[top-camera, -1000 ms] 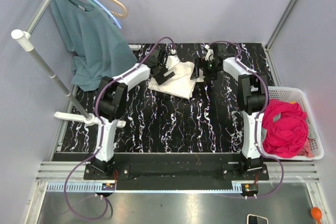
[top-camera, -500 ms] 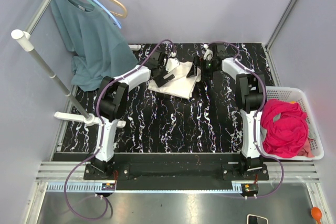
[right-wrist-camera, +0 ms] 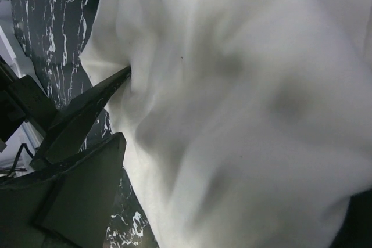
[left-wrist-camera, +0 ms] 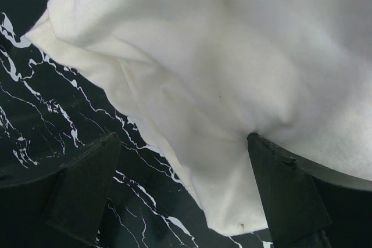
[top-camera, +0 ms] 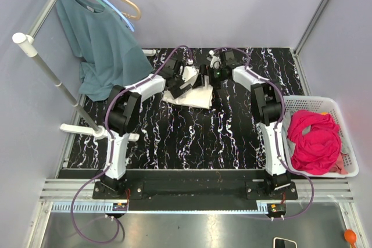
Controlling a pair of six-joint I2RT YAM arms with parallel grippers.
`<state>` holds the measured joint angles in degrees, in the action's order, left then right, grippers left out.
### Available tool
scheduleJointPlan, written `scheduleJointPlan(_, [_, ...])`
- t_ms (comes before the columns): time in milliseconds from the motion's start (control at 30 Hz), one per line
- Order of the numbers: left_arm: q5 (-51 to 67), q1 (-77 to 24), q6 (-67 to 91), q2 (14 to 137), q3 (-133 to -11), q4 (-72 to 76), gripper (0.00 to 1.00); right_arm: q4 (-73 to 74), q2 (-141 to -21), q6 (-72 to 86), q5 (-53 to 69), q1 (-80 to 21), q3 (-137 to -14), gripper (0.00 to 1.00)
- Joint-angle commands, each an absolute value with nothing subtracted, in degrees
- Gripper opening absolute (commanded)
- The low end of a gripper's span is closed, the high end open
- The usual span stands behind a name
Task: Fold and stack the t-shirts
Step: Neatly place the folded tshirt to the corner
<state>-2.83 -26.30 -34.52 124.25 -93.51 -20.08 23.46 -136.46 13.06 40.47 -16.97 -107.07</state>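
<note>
The cream t-shirt (top-camera: 193, 94) lies bunched as a small folded bundle at the back middle of the black marble table (top-camera: 192, 137). My left gripper (top-camera: 181, 79) is open over its left side. In the left wrist view a corner of the cream t-shirt (left-wrist-camera: 221, 56) lies between the wide fingers (left-wrist-camera: 81, 184), and the right-hand finger touches the cloth. My right gripper (top-camera: 207, 78) is open against the bundle's right side. The cream t-shirt (right-wrist-camera: 244, 85) fills the right wrist view between its jaws. The magenta-pink t-shirt (top-camera: 314, 140) lies crumpled in the basket.
A white basket (top-camera: 317, 100) stands at the table's right edge. A teal shirt (top-camera: 102, 45) hangs from hangers on a slanted rail (top-camera: 46, 62) at the back left and drapes onto the table's corner. The back wall is close behind both grippers.
My right gripper has moved left toward the left gripper, and the cream t-shirt has been pushed into a narrower bundle. The left gripper has barely moved.
</note>
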Motion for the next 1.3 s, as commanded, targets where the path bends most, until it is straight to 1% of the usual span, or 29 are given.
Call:
scheduleJointPlan(0, [-2.72,-27.07,-34.45,121.29,-92.20,-20.65,0.99,26.54,-138.78,11.96,39.56,-19.07,-106.26,0.92])
scheduleJointPlan(67, [-3.34,-27.07,-34.98,121.20,-92.20,-20.65,0.99,26.63,-137.90,10.47,38.76,-18.98,-105.12,0.80])
scheduleJointPlan(100, [-3.51,-27.16,-35.15,121.11,-92.20,-20.65,0.99,26.72,-136.86,10.02,37.80,-18.90,-104.77,0.67])
scheduleJointPlan(133, [-3.78,-27.07,-35.33,121.03,-92.28,-20.65,0.99,27.15,-136.24,9.58,37.27,-18.81,-104.16,0.63])
scheduleJointPlan(167, [-3.95,-27.07,-35.51,120.94,-92.46,-20.57,0.99,27.33,-135.01,8.54,36.83,-18.55,-103.72,0.62])
scheduleJointPlan(300, [-4.74,-27.07,-36.30,120.41,-92.90,-20.74,0.99,29.61,-132.28,6.33,34.63,-17.23,-102.48,0.45])
scheduleJointPlan(333, [-5.01,-27.16,-36.73,120.41,-93.07,-20.74,0.99,30.14,-131.93,5.37,34.28,-16.97,-102.48,0.24])
scheduleJointPlan(367, [-5.27,-27.07,-36.74,120.32,-93.16,-20.74,0.99,30.84,-131.31,4.93,33.15,-16.44,-102.57,0.15])
scheduleJointPlan(433, [-6.06,-27.07,-37.09,120.23,-93.60,-20.83,0.99,33.22,-130.87,3.44,31.65,-15.82,-103.36,0.00])
scheduleJointPlan(567, [-6.68,-27.07,-37.27,119.27,-94.39,-21.01,0.99,36.99,-129.46,0.88,25.59,-13.45,-105.02,0.00])
scheduleJointPlan(633, [-6.94,-27.07,-37.35,118.83,-94.92,-21.01,0.99,40.68,-129.37,0.27,23.83,-11.34,-107.74,0.00])
scheduleJointPlan(767, [-7.38,-27.16,-37.70,117.95,-95.54,-21.01,0.99,47.54,-130.43,-5.35,14.54,-8.18,-114.25,0.00])
scheduleJointPlan(867, [-7.47,-27.07,-38.05,116.64,-95.10,-21.01,0.99,52.10,-131.66,-7.99,9.95,-4.75,-118.90,0.00])
scheduleJointPlan(1000, [-7.47,-27.07,-38.32,115.49,-93.52,-21.01,0.99,57.21,-135.34,-9.84,7.39,-0.35,-129.44,0.00])
scheduleJointPlan(1033, [-7.56,-27.07,-38.49,115.31,-93.34,-21.01,0.99,58.17,-137.27,-10.54,6.25,2.69,-131.38,0.00])
scheduleJointPlan(1067, [-7.73,-27.16,-38.58,115.05,-92.82,-21.01,0.99,59.84,-138.16,-10.89,5.54,3.51,-134.79,0.00])
scheduleJointPlan(1267, [-8.26,-27.16,-39.20,114.00,-91.23,-20.48,0.99,61.00,-143.69,-14.76,-2.71,7.64,-142.72,0.00])
